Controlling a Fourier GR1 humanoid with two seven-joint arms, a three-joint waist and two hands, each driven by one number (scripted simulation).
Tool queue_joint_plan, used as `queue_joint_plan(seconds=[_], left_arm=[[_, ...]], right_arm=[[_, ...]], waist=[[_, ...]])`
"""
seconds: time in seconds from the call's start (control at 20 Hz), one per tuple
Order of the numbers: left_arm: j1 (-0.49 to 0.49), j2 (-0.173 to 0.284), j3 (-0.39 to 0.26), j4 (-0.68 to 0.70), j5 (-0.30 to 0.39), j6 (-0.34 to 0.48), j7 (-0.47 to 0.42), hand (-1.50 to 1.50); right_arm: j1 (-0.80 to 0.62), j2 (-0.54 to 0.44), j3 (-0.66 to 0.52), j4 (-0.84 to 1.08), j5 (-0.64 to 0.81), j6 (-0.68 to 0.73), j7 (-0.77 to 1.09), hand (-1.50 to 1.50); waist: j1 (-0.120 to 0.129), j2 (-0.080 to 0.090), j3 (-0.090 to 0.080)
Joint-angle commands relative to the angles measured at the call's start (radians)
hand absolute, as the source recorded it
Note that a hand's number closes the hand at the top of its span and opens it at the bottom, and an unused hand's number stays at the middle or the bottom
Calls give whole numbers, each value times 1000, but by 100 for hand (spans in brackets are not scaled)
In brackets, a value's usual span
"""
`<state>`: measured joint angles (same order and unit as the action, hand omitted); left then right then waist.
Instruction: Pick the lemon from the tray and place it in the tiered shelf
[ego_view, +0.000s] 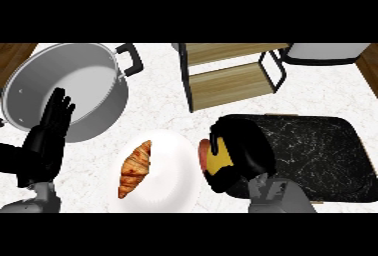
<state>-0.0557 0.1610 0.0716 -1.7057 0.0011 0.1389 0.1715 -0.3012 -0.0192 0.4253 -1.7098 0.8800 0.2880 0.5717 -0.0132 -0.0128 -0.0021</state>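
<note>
My right hand (240, 150) is over the left end of the black marbled tray (325, 155), fingers curled round the yellow lemon (216, 163). Only a small patch of the lemon shows under the palm; a reddish sliver shows beside it at the hand's left edge. The tiered shelf (229, 75), wooden boards in a black frame, stands beyond the tray at the top middle. My left hand (46, 142) rests open at the left edge, fingers up, in front of the pot.
A large steel pot (70, 85) with a black handle fills the upper left. A white plate (173, 165) carrying a croissant (135, 169) lies left of the tray. A white appliance (325, 52) stands at the top right.
</note>
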Motion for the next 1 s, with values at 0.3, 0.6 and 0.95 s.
queue_joint_plan(seconds=[0.3, 0.6, 0.95], left_arm=[[-27, -9, -7, 25, -19, 6, -7, 0], [-47, -16, 7, 72, -26, 6, -36, 0], [-50, -36, -4, 40, -24, 2, -16, 0]], right_arm=[[-190, 19, -105, -405, -45, 30, 433, 150], [-366, 1, -263, -311, -45, 103, 438, 150], [-359, -44, -355, -195, -27, -7, 289, 150]], waist=[[6, 9, 1], [14, 13, 2], [15, 13, 2]])
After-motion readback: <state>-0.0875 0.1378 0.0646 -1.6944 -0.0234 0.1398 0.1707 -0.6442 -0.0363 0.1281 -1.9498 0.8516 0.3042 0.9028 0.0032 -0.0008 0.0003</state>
